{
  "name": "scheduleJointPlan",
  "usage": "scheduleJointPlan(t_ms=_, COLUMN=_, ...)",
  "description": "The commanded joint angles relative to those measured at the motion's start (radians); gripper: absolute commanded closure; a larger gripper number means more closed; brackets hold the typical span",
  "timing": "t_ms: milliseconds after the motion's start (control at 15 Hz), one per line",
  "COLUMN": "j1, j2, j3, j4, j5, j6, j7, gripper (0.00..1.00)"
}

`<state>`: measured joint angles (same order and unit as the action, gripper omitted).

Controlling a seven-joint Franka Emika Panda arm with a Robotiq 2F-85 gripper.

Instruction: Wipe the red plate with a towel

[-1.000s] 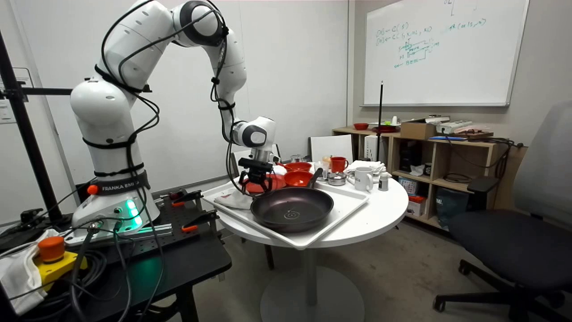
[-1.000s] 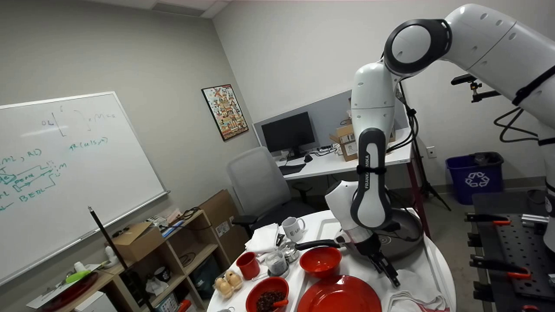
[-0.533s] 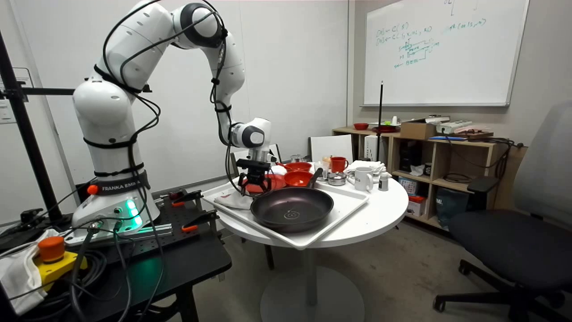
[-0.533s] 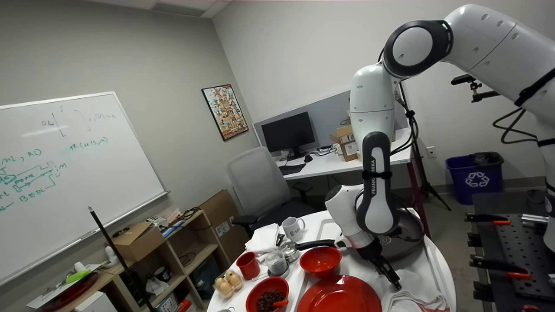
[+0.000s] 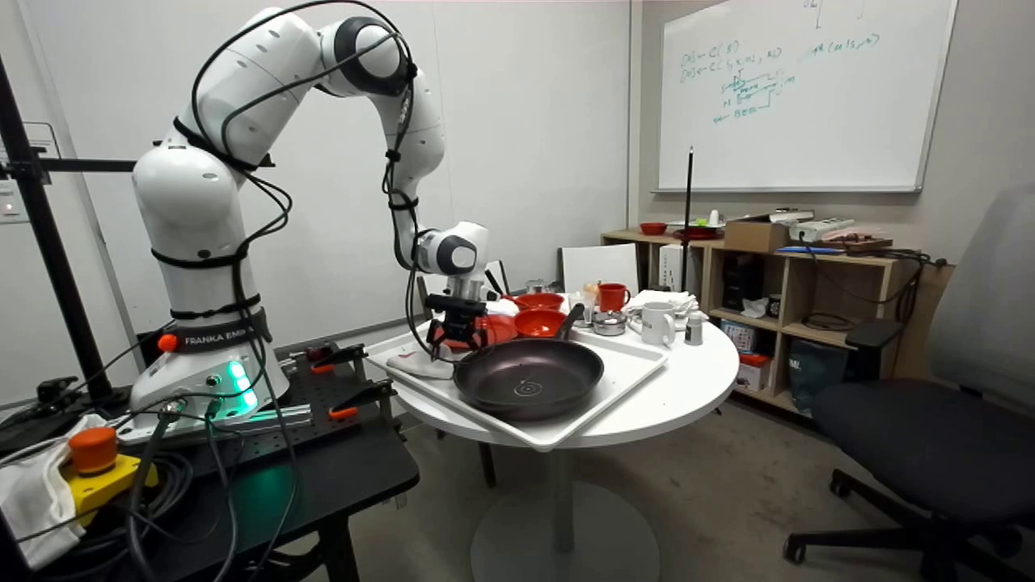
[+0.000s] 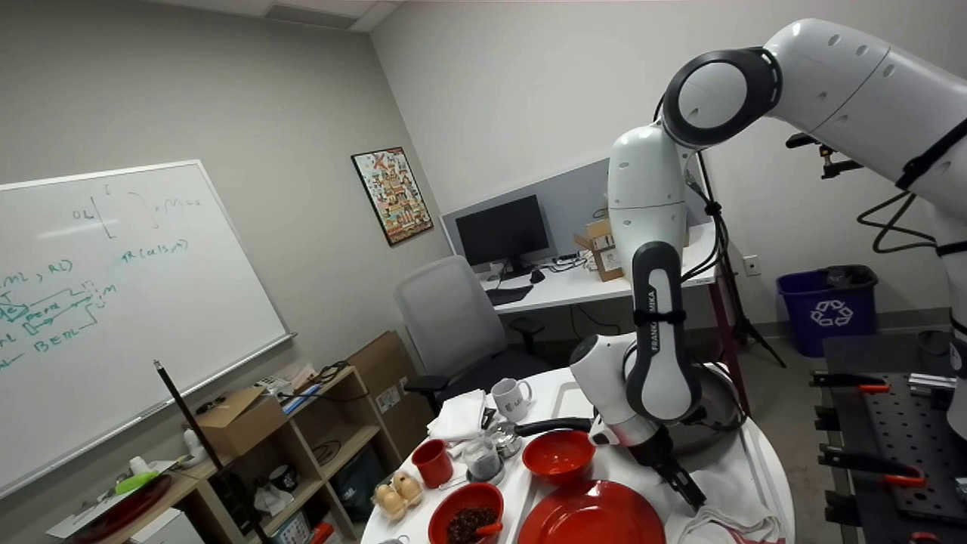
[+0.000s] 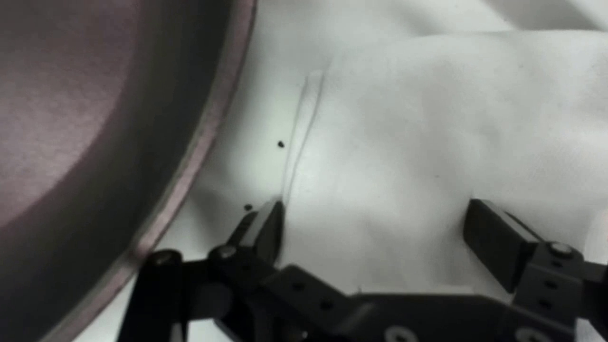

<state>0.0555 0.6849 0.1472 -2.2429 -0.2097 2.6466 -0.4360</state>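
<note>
The red plate (image 6: 593, 521) lies flat at the near edge of an exterior view; in an exterior view it shows partly behind my gripper (image 5: 495, 326). The towel (image 6: 729, 517) is white with red stripes and lies rumpled beside the plate on the white tray; it also shows in an exterior view (image 5: 420, 364). In the wrist view the towel (image 7: 418, 133) fills the middle. My gripper (image 7: 377, 221) is open, its fingers wide apart with towel cloth below and between them. The fingertips (image 6: 696, 500) are down at the towel. The left finger is at the towel's folded edge.
A large dark pan (image 5: 530, 376) stands on the white tray (image 5: 623, 396), close beside my left finger in the wrist view (image 7: 180, 166). A red bowl (image 6: 559, 457), a red bowl of dark bits (image 6: 472, 514), a red mug (image 6: 433, 462) and a white mug (image 5: 656, 323) stand nearby.
My gripper has moved down, and slightly left in an exterior view, so its fingertips are now lower at the towel. It stays open. The plate and pan have not moved.
</note>
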Motion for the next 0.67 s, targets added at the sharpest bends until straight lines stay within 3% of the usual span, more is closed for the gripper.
scheduleJointPlan(t_ms=0, j1=-0.009, j2=0.056, j3=0.02, j4=0.038, j5=-0.012, j6=-0.022, j7=-0.017, gripper=0.0)
scheduleJointPlan(t_ms=400, j1=0.007, j2=0.089, j3=0.022, j4=0.059, j5=-0.022, j6=-0.034, j7=-0.009, gripper=0.0)
scheduleJointPlan(t_ms=467, j1=0.011, j2=0.092, j3=0.021, j4=0.059, j5=-0.028, j6=-0.031, j7=-0.007, gripper=0.25)
scheduleJointPlan(t_ms=600, j1=0.019, j2=0.094, j3=0.02, j4=0.057, j5=-0.041, j6=-0.025, j7=-0.002, gripper=0.32)
